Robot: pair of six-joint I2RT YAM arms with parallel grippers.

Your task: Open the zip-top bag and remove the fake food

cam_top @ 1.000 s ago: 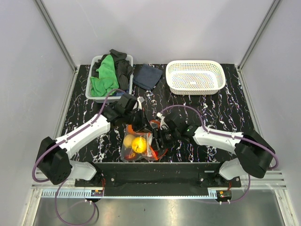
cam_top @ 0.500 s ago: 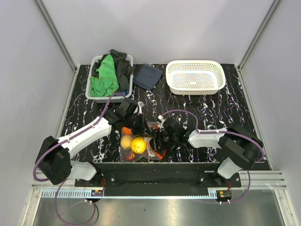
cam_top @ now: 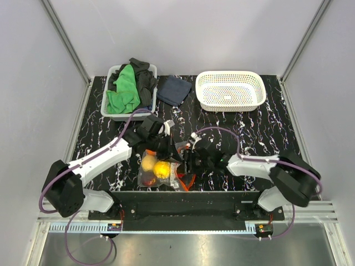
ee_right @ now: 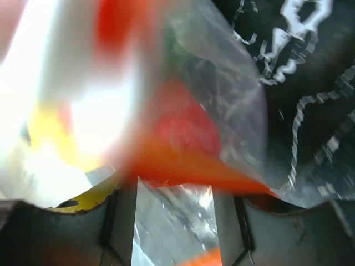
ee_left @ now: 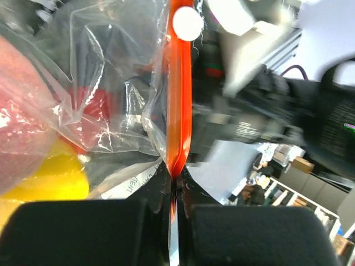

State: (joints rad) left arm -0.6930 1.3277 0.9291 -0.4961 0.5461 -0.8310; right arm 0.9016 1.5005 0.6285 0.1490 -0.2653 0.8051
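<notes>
The zip-top bag [cam_top: 161, 170] lies at the near middle of the table, clear and crinkled, with the fake food [cam_top: 156, 168] inside: yellow, red and pink pieces. My left gripper [cam_top: 167, 145] is shut on the bag's orange zip strip [ee_left: 179, 100], which runs up from the closed jaws [ee_left: 173, 191]. Yellow food [ee_left: 50, 180] and a red piece [ee_left: 94, 105] show through the film. My right gripper [cam_top: 188, 162] is at the bag's right edge. Its jaws [ee_right: 175, 221] stand apart, with clear film and the blurred orange strip [ee_right: 188, 166] between the fingers [ee_right: 125, 216].
A white perforated basket [cam_top: 231, 90] stands at the back right. A grey bin [cam_top: 108, 102] of green and dark cloths is at the back left, with a dark folded cloth [cam_top: 173, 90] beside it. The table's front edge runs just below the bag.
The right gripper has pushed in against the bag's right edge and its jaws have narrowed. The bag has shifted slightly left. The left gripper keeps its hold on the strip.
</notes>
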